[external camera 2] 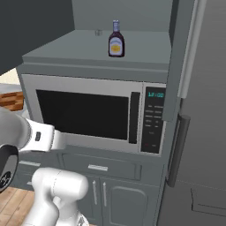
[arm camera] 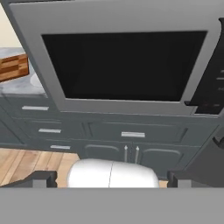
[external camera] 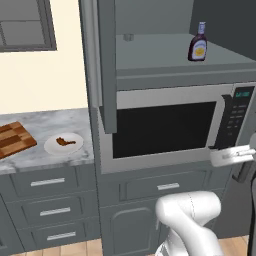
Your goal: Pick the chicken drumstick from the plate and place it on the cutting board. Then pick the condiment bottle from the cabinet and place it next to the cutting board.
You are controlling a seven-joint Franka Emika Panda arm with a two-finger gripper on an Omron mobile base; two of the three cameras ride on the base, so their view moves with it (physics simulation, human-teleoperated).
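Note:
The chicken drumstick (external camera: 65,142) lies on the white plate (external camera: 50,147) on the marble counter at the left. Left of the plate sits the checkered cutting board (external camera: 11,139), whose corner also appears as the cutting board (arm camera: 13,68) in the hand view. The condiment bottle (external camera: 198,43) stands upright on the shelf of the open cabinet (external camera: 165,62) above the microwave; from the right it is the condiment bottle (external camera 2: 116,39). My gripper (arm camera: 111,179) is open and holds nothing. It faces the microwave front, well below the bottle and far right of the plate.
A microwave (external camera: 165,127) with a dark window fills the niche under the shelf. The open cabinet door (external camera: 106,65) juts out between counter and microwave. Grey drawers (external camera: 47,183) with silver handles sit below. A tall grey fridge (external camera 2: 203,132) stands at the right.

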